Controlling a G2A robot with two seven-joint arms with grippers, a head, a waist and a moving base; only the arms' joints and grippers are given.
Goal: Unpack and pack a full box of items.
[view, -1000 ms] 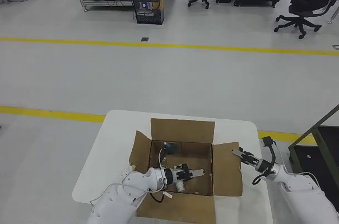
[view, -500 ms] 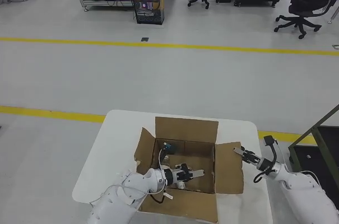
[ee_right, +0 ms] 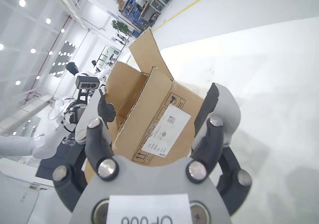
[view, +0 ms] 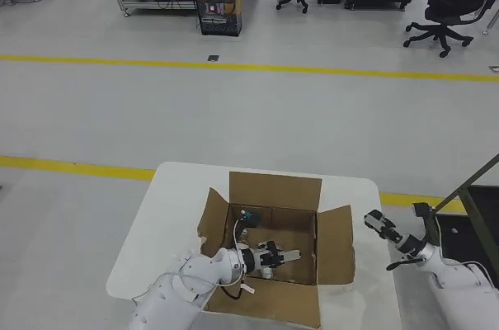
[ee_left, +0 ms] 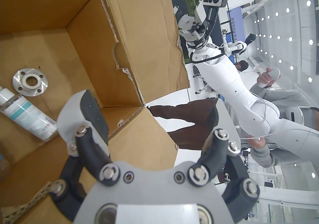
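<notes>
right tool (ee_right: 158,101): fingers spread, empty; box (ee_right: 132,92): ahead, flaps up; table (ee_right: 249,60): white, under box

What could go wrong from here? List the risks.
The bottle lies flat close to the metal flange; the left gripper, jaws open nearby, may roll it or snag the flange.
The right flap of the cardboard box stands unheld, the right gripper apart from it; it could fold inward mid-grasp.
</notes>
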